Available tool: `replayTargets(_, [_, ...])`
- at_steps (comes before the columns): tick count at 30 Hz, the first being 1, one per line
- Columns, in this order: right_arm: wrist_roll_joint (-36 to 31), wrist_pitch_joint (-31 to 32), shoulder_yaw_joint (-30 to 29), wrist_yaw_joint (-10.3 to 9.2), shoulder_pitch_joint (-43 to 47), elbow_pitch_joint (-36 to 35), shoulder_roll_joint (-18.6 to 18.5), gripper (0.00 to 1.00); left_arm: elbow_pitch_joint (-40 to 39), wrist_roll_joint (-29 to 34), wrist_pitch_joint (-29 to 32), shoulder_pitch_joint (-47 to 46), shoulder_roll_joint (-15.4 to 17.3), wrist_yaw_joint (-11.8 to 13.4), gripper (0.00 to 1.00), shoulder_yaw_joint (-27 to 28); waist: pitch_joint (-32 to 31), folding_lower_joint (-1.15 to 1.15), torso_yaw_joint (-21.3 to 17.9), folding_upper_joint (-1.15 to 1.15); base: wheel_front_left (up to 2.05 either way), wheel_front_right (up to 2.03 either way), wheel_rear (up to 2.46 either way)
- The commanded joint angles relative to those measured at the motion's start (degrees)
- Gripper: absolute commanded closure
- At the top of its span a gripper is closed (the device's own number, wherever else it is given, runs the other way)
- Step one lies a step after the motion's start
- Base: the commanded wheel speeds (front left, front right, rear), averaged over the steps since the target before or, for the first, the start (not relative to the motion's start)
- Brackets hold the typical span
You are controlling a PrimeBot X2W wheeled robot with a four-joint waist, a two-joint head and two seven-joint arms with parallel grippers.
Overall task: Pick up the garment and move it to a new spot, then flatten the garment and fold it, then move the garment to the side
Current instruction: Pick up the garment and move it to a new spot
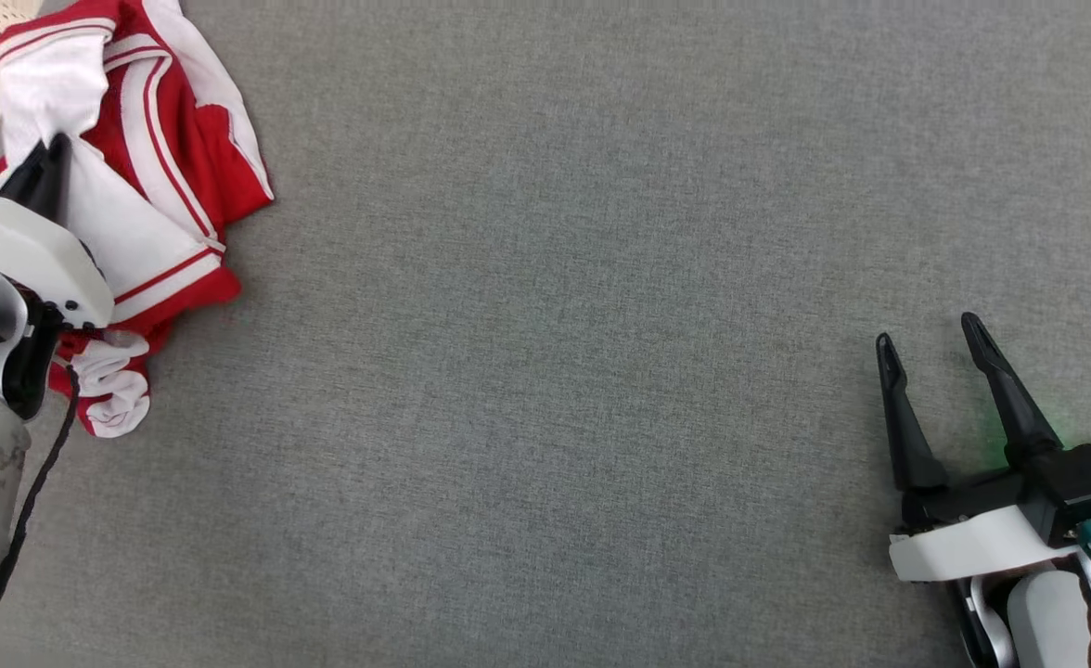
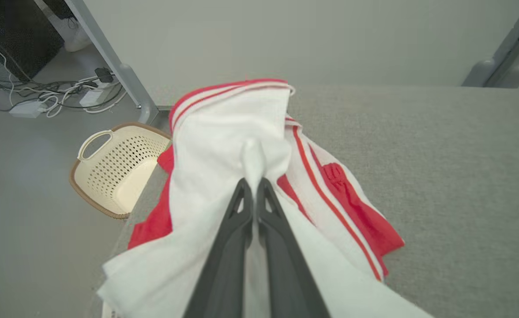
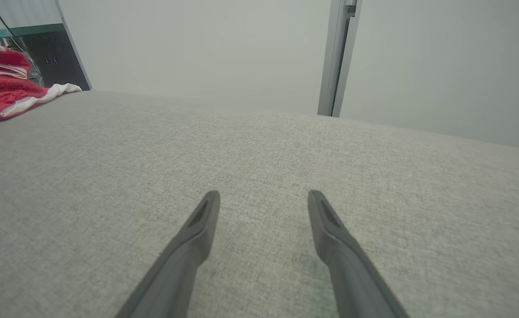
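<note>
The garment (image 1: 156, 139) is red and white with red stripes. It lies crumpled at the far left of the grey table, partly over the left edge. My left gripper (image 2: 254, 182) is shut on a pinched fold of the garment's (image 2: 224, 132) white cloth. In the head view the left gripper (image 1: 49, 153) shows as dark fingers sunk into the white cloth, with the pale wrist below. At the lower right my right gripper (image 1: 930, 336) stands open above bare table, nothing between its fingers. From the right gripper (image 3: 264, 196) the garment (image 3: 3, 90) shows far off at the left.
The grey cloth-covered table (image 1: 555, 371) stretches wide between the two arms. A cream perforated basket (image 2: 118, 168) stands on the floor beyond the table's left edge. Cables and a power strip (image 2: 30, 106) lie on the floor near a metal post (image 2: 118, 66).
</note>
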Motion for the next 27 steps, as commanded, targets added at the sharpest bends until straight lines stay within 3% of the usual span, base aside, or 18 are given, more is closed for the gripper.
replayTargets(1, [0.18, 0.22, -0.36, -0.16, 0.98, 0.99, -0.23, 0.00, -0.59, -0.37, -1.22, -0.83, 0.55, -0.03, 1.00, -0.58, -1.39, 0.00, -0.12, 0.00, 0.00, 0.00, 0.00])
replayTargets(8, [1.16, 0.09, -0.70, -0.15, 2.09, 1.43, 1.99, 0.00, -7.17, -3.08, -8.71, -1.40, 5.35, -0.03, 1.00, -4.86, -8.85, 0.00, -1.24, 0.00, 0.00, 0.00, 0.00])
replayTargets(15, [2.14, 0.09, -0.80, -0.14, 2.42, 0.72, 4.23, 0.00, -21.01, -3.67, -10.37, -1.09, 10.98, -0.04, 1.00, -7.77, -15.61, 0.00, -4.52, 0.00, 0.00, 0.00, 0.00])
replayTargets(19, [2.95, 0.09, -0.88, -0.14, 0.97, -1.23, 5.01, 0.00, -29.65, -4.62, -9.94, -2.71, 12.61, -0.03, 1.00, -8.14, -18.26, 0.00, -8.57, 0.00, 0.00, 0.00, 0.00])
replayTargets(27, [4.56, 0.09, 0.10, -0.14, -0.33, -2.79, 5.39, 0.00, -41.34, -6.88, -4.83, -5.63, 10.17, 2.18, 1.00, -8.17, -19.57, 0.00, -18.40, 0.00, 0.00, 0.00, 0.00])
